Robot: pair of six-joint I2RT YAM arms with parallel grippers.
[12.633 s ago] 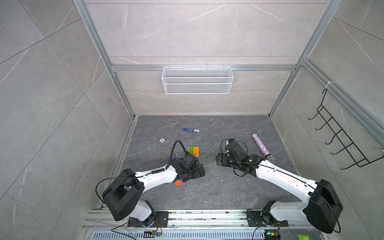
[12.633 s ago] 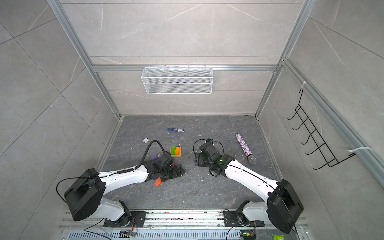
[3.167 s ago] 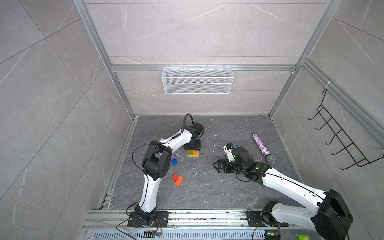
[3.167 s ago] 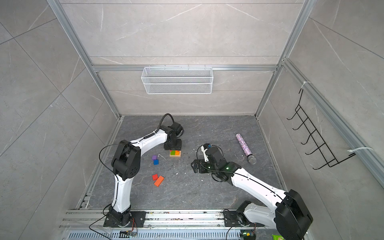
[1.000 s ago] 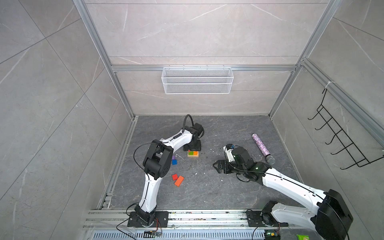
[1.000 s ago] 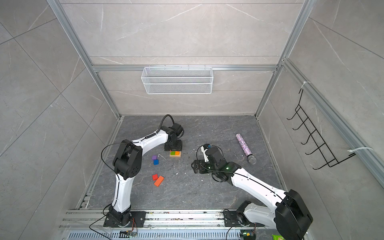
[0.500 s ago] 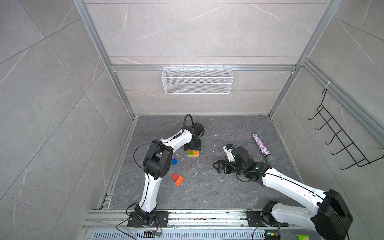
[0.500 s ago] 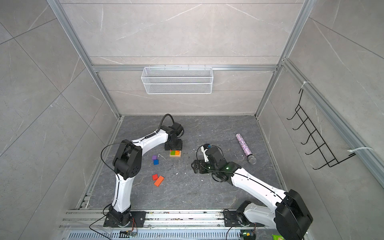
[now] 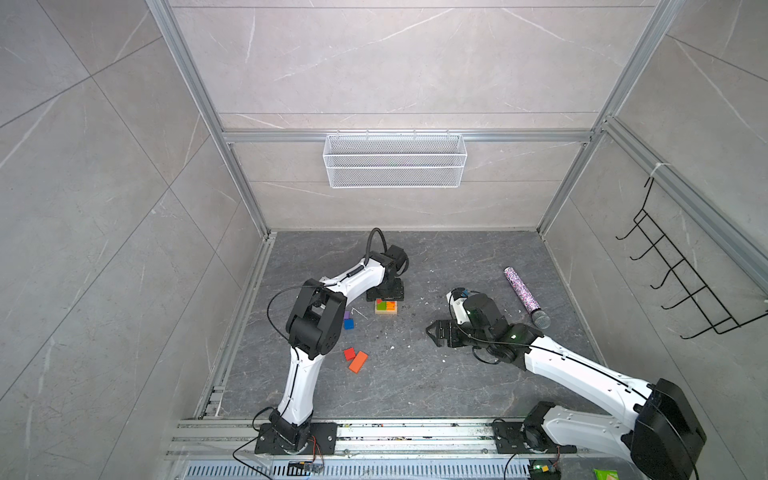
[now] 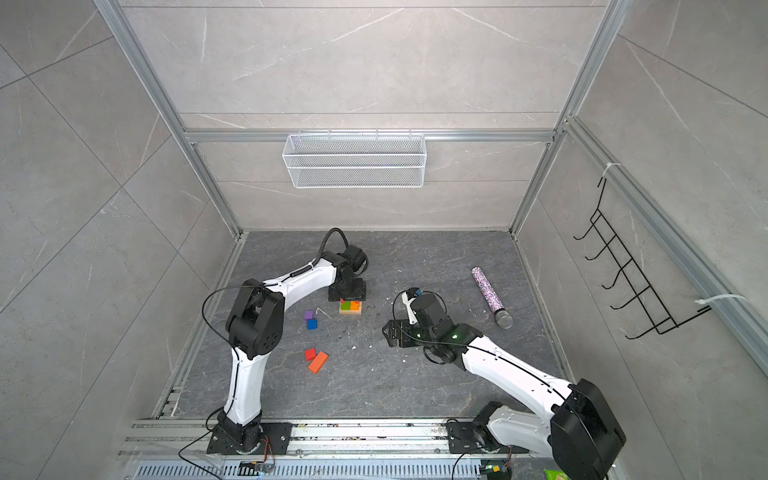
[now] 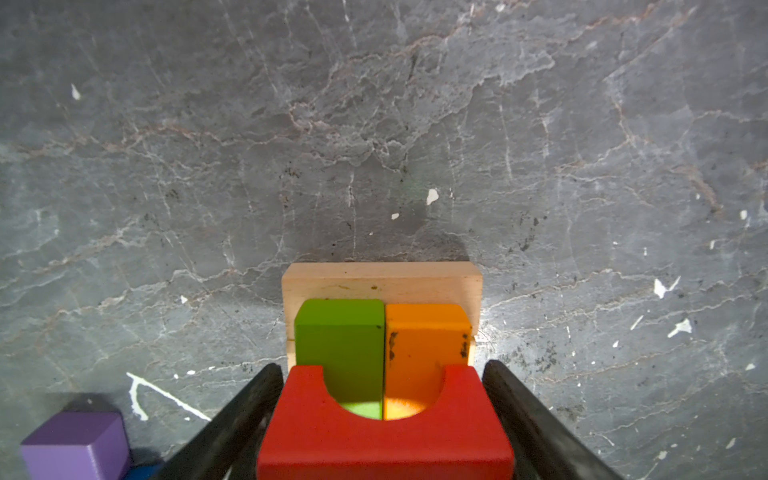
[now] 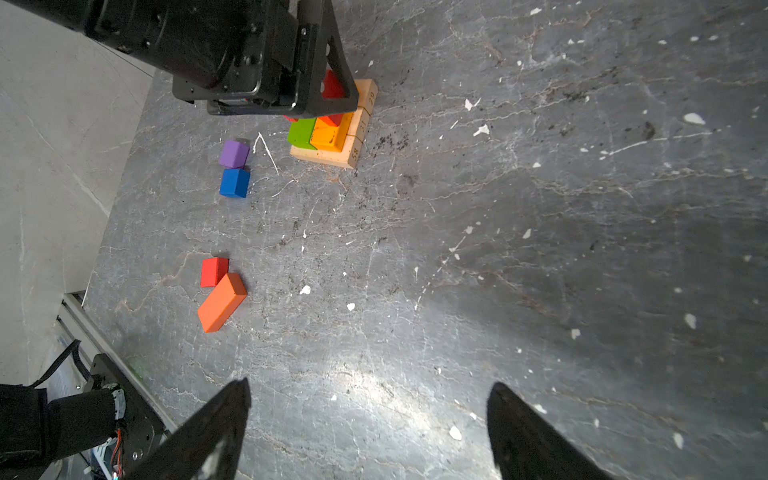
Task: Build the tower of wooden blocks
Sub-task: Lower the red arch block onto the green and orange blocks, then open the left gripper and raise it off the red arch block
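Note:
The tower (image 9: 385, 306) (image 10: 350, 306) stands mid-floor: a tan base (image 11: 382, 280) carries a green block (image 11: 338, 336) and an orange block (image 11: 428, 336) side by side. A red arch block (image 11: 384, 436) rests across them. My left gripper (image 11: 378, 365) (image 9: 384, 296) straddles the red arch, jaws open and just off its sides. Loose wood blocks lie nearer the front: a purple cube (image 12: 234, 153), a blue cube (image 12: 235, 183), a small red block (image 12: 214, 272) and an orange oblong (image 12: 222, 302). My right gripper (image 12: 368, 390) (image 9: 434, 330) hovers open and empty to the tower's right.
A glittery microphone (image 9: 524, 295) lies at the right of the floor. A white wire basket (image 9: 395, 160) hangs on the back wall and a black hook rack (image 9: 681, 291) on the right wall. A metal rail (image 9: 374, 432) runs along the front edge.
The left gripper's jaws have widened around the red arch block, which now sits on the green and orange blocks. Both arms have shifted as well.

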